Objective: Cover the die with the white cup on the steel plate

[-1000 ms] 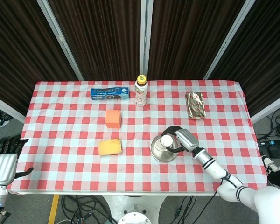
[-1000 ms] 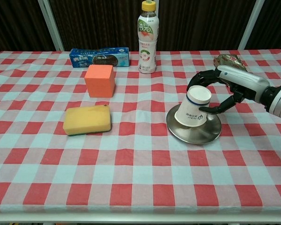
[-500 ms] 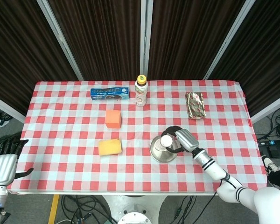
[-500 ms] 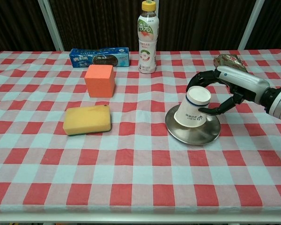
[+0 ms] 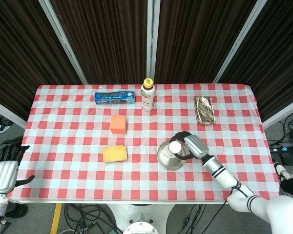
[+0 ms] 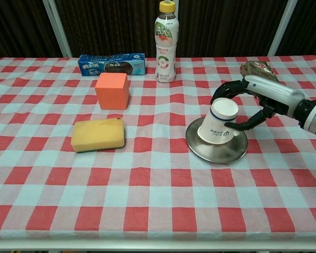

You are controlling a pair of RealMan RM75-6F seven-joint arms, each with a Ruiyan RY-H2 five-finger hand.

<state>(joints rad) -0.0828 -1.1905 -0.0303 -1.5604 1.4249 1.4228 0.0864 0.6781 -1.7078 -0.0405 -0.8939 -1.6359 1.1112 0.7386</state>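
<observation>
Beside steel plate, yellow sponge

Right robot hand around inverted white cup on steel plate.

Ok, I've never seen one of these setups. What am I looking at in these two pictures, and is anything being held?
It is a two-armed robot with finger-bearing hands, steered by a person. One camera looks down from its head, the other forward from its chest. On the checked table, the right hand curls around an upside-down white cup standing tilted on a steel plate; actual contact is hard to confirm. No die is visible. The left hand waits off the table's edge, holding nothing. Also present: a yellow sponge, orange block, drink bottle, blue packet and foil pouch.
</observation>
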